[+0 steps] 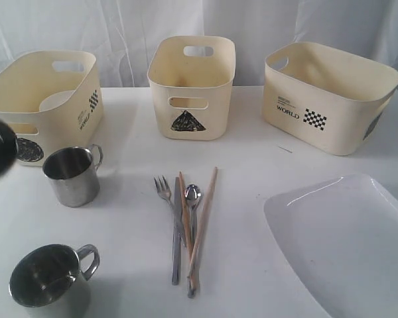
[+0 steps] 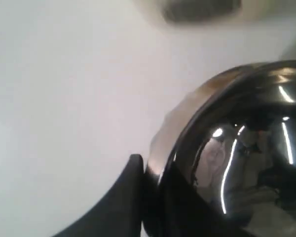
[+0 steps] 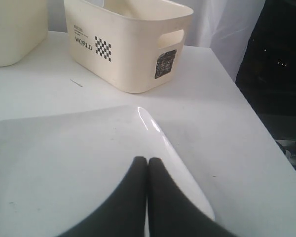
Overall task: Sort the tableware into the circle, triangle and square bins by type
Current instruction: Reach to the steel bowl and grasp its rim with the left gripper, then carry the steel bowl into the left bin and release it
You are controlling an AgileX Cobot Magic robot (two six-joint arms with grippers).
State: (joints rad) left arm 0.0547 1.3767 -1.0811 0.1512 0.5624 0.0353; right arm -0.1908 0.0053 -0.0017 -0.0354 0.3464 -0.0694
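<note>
Left wrist view | steel bowl (image 2: pixel 246 128) rim clamped between left jaws | right jaws closed, empty, over white plate (image 3: pixel 64 158)

Staged lab setup: white tabletop (image 1: pixel 132 139), white curtain backdrop (image 1: pixel 119 26), sticker-marked bins (image 1: pixel 205 99).

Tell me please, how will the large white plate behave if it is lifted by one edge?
The white plate shines like glazed ceramic, so it is probably stiff, slippery and fragile. It is wide with a shallow rim, so held by one edge it would likely tilt downward.
</note>
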